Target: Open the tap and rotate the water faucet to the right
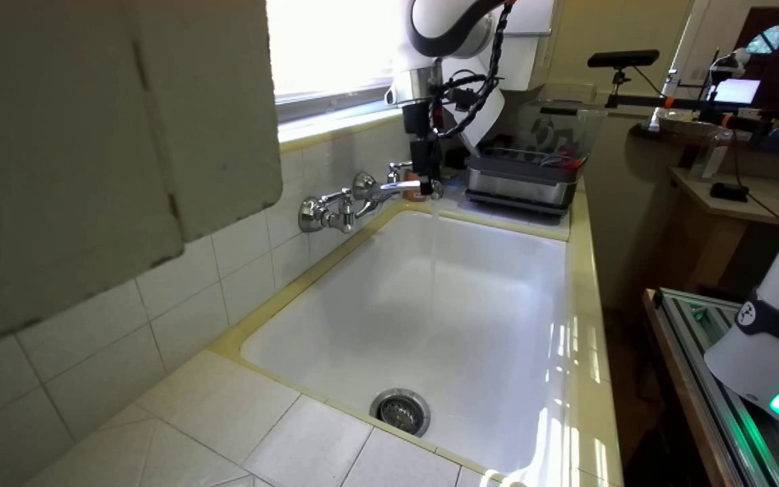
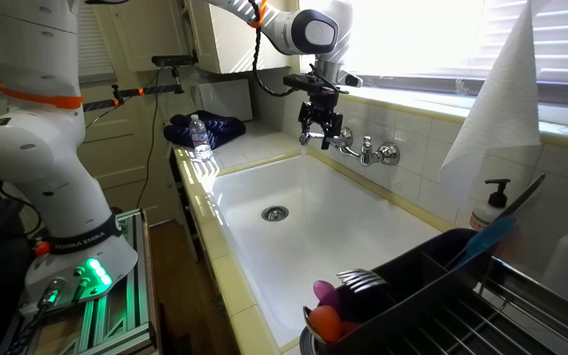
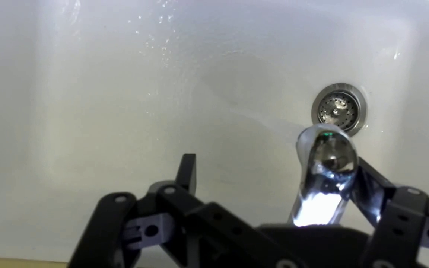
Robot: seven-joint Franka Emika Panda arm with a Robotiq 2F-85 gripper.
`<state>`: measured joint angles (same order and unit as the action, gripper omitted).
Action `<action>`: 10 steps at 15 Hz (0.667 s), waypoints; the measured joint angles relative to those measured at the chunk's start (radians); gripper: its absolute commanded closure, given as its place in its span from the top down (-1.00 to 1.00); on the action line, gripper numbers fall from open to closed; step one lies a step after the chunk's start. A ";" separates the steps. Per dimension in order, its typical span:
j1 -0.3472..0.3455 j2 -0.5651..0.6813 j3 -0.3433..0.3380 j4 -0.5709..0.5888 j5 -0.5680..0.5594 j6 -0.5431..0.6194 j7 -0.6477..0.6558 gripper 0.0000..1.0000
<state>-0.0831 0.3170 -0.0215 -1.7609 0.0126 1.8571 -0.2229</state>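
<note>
Chrome water faucet (image 3: 324, 178) hangs higher than the drain (image 3: 339, 109), well apart; my gripper (image 3: 275, 163) stands spread astride it; water (image 1: 434, 237) runs, so I judge rotation is in hand; next I should push it away from the drain.

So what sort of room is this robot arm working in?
Most likely a kitchen, perhaps in a home: there's a deep white sink, a wall-mounted chrome faucet above it, and a dark utensil caddy holding a fork.
</note>
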 measured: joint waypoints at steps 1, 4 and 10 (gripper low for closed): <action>0.002 0.000 0.000 0.000 -0.006 0.000 0.000 1.00; 0.009 -0.002 0.000 0.001 -0.024 0.000 0.001 1.00; 0.009 -0.003 -0.003 0.000 -0.032 0.001 0.001 1.00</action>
<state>-0.0736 0.3141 -0.0247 -1.7608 -0.0192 1.8582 -0.2221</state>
